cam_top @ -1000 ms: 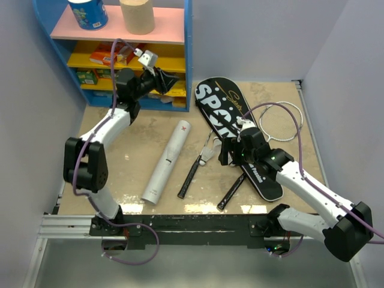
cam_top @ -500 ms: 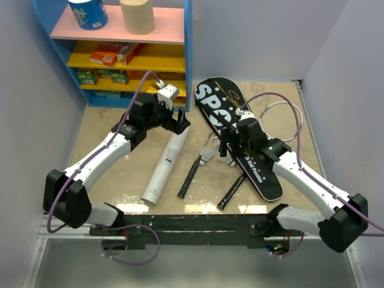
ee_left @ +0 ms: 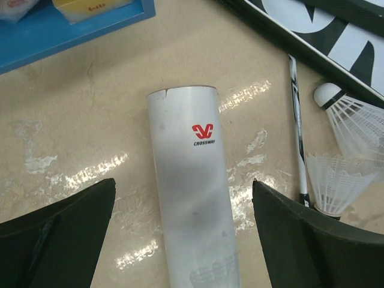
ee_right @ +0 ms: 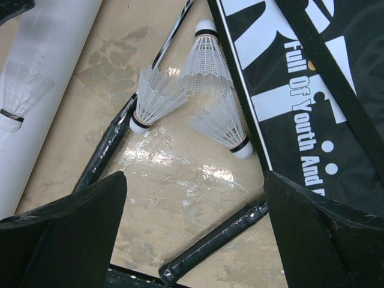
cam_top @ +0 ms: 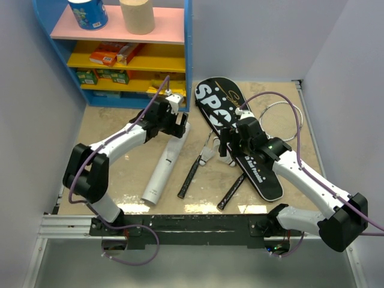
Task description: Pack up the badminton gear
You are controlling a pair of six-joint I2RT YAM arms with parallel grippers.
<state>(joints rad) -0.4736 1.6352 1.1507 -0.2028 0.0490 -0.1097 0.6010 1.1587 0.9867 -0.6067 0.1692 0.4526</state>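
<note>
White is the long tube [cam_top: 163, 168], lying slantwise on the tan surface [cam_top: 135, 171] toward your left. Your left end effector [cam_top: 179, 127] sits at its far end, fingers [ee_left: 60, 234] spread wide to either side with a gap showing on both. Right of the tube you see a black racket handle [cam_top: 191, 173] and a second handle [cam_top: 233, 191], apart from each other, and three white shuttlecocks [ee_right: 207, 57] clustered by a thin shaft. Your right end effector [cam_top: 223, 152] hangs over those shuttlecocks, fingers apart, holding nothing. Just right, the black bag [cam_top: 211, 99] lettered SPORT lies flat, with a white racket head [cam_top: 281, 123] showing beyond it.
</note>
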